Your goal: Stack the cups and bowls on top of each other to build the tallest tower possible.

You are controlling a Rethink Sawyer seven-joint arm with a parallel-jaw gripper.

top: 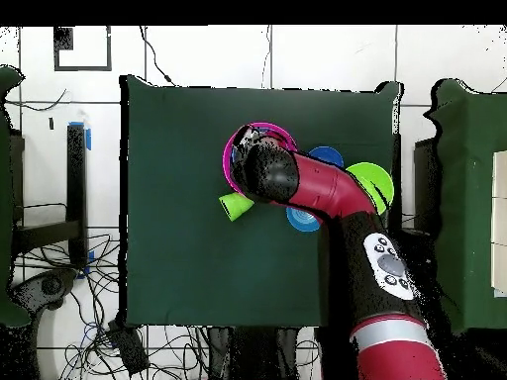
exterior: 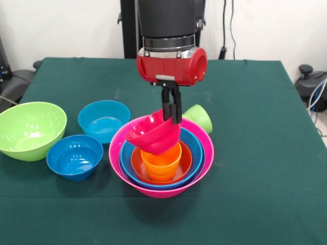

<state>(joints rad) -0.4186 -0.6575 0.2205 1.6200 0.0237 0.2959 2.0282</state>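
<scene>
My gripper [exterior: 172,118] is clamped on the rim of the red-pink bowl [exterior: 152,136], held tilted just above the orange cup [exterior: 161,162]. Cup sits in the tower [exterior: 204,162]: orange bowl, blue bowl, big pink bowl outermost. Green cup [exterior: 200,118] lies behind it, partly hidden. In overhead view my arm [top: 327,193] covers most of the stack; fingertips not visible there

arm tilted, claw [exterior: 172,113] clamped shut

Bare cloth lies open right of the tower [exterior: 161,168] (bowls [exterior: 74,156] crowd its left side).
</scene>
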